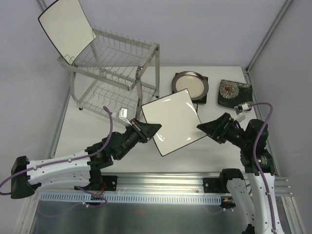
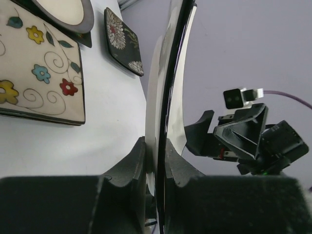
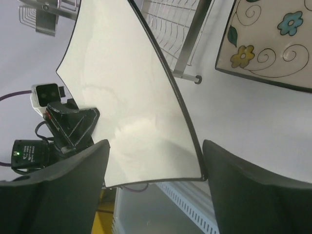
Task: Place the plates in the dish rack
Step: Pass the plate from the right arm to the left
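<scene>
Plates number six by our count: two white square black-rimmed ones, one cream floral plate [image 2: 39, 73], one round cream plate [image 1: 190, 85] resting on one dark square plate [image 1: 201, 100] near the far edge, and one dark bloom-patterned plate [image 1: 234, 92] at the far right corner of the worktop [image 1: 97, 134]. We count one dish rack [image 1: 117, 73], at the far left corner, with one white plate [image 1: 66, 27] already leaning on its upper tier. The other white plate [image 1: 173, 122] hangs in the air over the middle of the worktop, above the floral one. The left gripper [image 1: 155, 128] has its fingers pinched tight on that plate's left rim; the right gripper [image 1: 201, 127] has its fingers spread wide around the opposite corner, gripping nothing. We judge the main risk is that a single pinch at one edge lets the plate pivot or slide out and land on the floral plate. A careless swing toward the rack could also strike its frame post or topple the leaning plate.
</scene>
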Robot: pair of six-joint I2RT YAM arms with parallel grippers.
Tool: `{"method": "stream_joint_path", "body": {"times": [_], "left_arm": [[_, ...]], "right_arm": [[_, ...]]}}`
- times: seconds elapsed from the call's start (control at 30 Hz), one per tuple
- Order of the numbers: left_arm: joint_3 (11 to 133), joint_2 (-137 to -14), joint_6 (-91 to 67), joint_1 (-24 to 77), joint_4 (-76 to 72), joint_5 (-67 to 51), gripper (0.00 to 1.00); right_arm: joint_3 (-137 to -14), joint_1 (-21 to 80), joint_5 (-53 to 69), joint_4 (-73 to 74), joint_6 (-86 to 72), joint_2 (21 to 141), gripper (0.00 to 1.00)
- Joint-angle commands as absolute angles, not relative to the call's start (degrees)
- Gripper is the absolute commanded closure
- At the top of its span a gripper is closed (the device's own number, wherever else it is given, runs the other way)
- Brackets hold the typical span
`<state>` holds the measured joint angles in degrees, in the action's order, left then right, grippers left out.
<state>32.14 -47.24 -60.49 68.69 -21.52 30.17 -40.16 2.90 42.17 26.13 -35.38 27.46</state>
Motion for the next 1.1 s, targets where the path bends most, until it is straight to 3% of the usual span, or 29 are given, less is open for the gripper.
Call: {"method": "stream_joint_path", "body": {"times": [0.0,0.17,0.43,0.77,1.07], "left_arm": [[33.9,-43.9,-53.9,69.1,-29.7,30.8,1.00],[35.0,-42.5,-45.0,69.1,-29.5,28.9,1.00],[42.1,-42.0,-27.2,69.1,-27.2,24.5,1.00],[54.3,-44.8,-9.4,67.9,-26.3,19.2,1.00],[68.0,-51.6,-11.7,51.2,-23.6,0.2,1.00]], "right_arm": [[-45.9,3.3,41.0,30.3,-28.5,28.2,0.17],[-53.7,3.3,35.2,39.9,-18.8,30.0,0.01],[-60.2,3.3,22.6,49.6,-10.6,30.8,0.00],[-57.0,3.3,11.0,51.1,-11.5,26.1,0.01],[-52.6,3.3,9.1,49.7,-13.4,22.3,0.00]]}}
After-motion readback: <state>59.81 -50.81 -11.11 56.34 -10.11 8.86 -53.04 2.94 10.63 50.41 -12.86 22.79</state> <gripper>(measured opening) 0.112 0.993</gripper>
